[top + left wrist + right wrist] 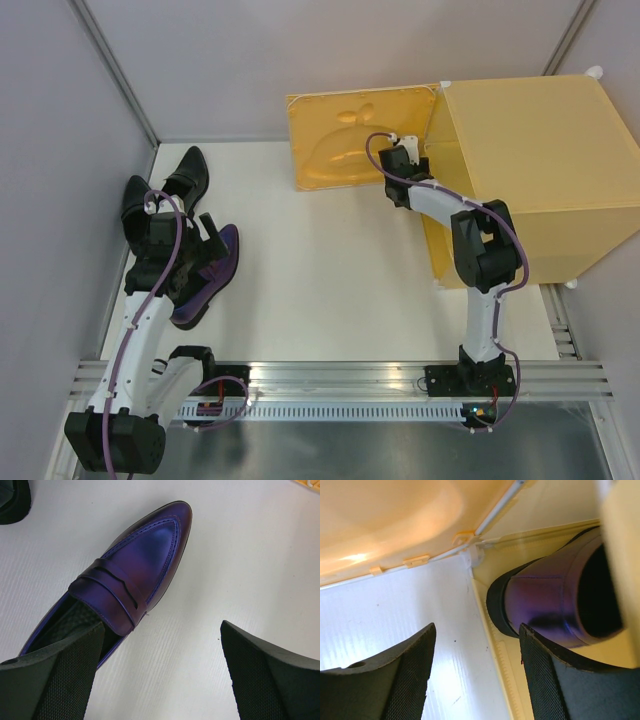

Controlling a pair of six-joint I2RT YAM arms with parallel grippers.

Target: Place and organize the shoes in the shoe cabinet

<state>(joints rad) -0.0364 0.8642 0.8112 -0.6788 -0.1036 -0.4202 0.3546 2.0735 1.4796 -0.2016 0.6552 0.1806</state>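
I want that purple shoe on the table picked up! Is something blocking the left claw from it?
No, nothing visible is in the way. The left claw hangs open right over the purple shoe on the table. A black shoe sits off at the corner, not touching it.

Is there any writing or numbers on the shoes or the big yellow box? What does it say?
None: no words, numbers or labels can be read anywhere.
The door of the shoe cabinet has only a raised picture shape, no letters.
The purple shoe and the black shoes show no brand.
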